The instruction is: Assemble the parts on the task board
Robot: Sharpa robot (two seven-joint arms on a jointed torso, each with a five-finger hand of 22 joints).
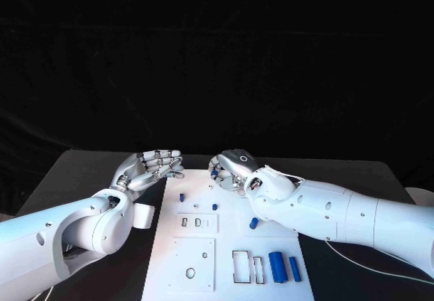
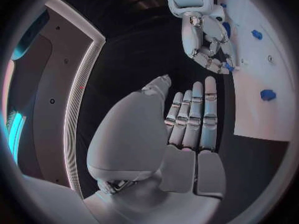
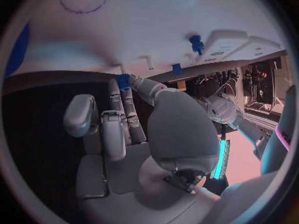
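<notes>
The white task board (image 1: pixel 226 241) lies in the middle of the black table. My right hand (image 1: pixel 232 169) hovers over the board's far edge and pinches a small blue part (image 3: pixel 122 79) between its thumb and fingertips (image 3: pixel 115 92). My left hand (image 1: pixel 153 166) is at the board's far left corner, its fingers (image 2: pixel 196 114) stretched out side by side and holding nothing. Small blue parts (image 1: pixel 181 197) (image 1: pixel 214 205) stand in the far half of the board. Another blue part (image 1: pixel 253 222) lies near my right forearm.
Two larger blue cylinders (image 1: pixel 276 266) (image 1: pixel 294 268) lie at the board's near right, beside rectangular slots (image 1: pixel 241 266). An oval hole (image 1: pixel 190 273) is at the near left. A small white block (image 1: pixel 145 216) is part of my left arm, fixed at the wrist.
</notes>
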